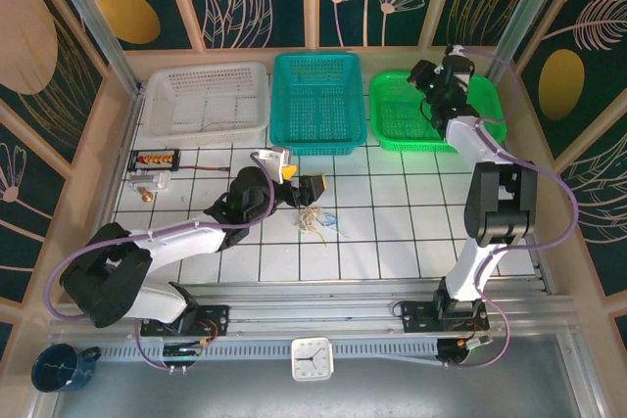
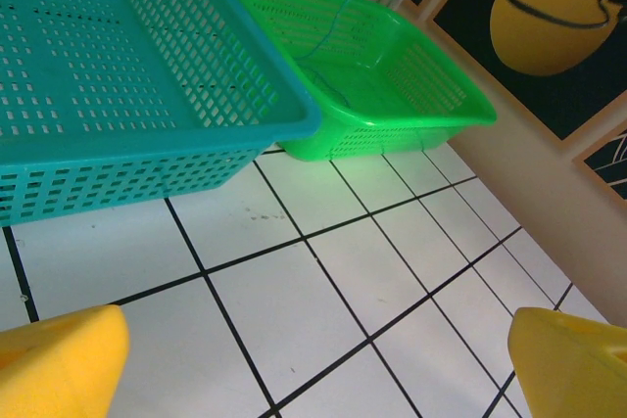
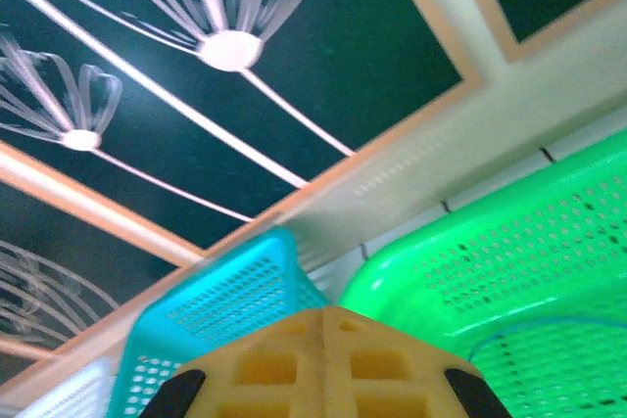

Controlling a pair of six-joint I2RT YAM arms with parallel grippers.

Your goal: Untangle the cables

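The cables point(image 1: 315, 220) lie as a small whitish and blue knot on the white tiles near the table's middle. My left gripper point(image 1: 299, 181) hovers just behind the knot, open and holding nothing. In the left wrist view its yellow fingertips point(image 2: 61, 361) stand wide apart over bare tiles, and the left gripper point(image 2: 313, 374) has nothing between them. My right gripper point(image 1: 429, 85) is over the green basket point(image 1: 480, 105) at the back right. The right gripper point(image 3: 323, 364) has its yellow fingers pressed together, with a thin blue wire between them. The wire point(image 2: 328, 34) hangs down into the green basket point(image 2: 431, 95).
A teal basket point(image 1: 318, 139) and a white basket point(image 1: 206, 124) stand beside the green one along the back. A small connector board with a red wire point(image 1: 155, 159) sits at the left. The wooden wall rims the table. A blue mug point(image 1: 61, 367) and a clock point(image 1: 312, 359) sit at the near edge.
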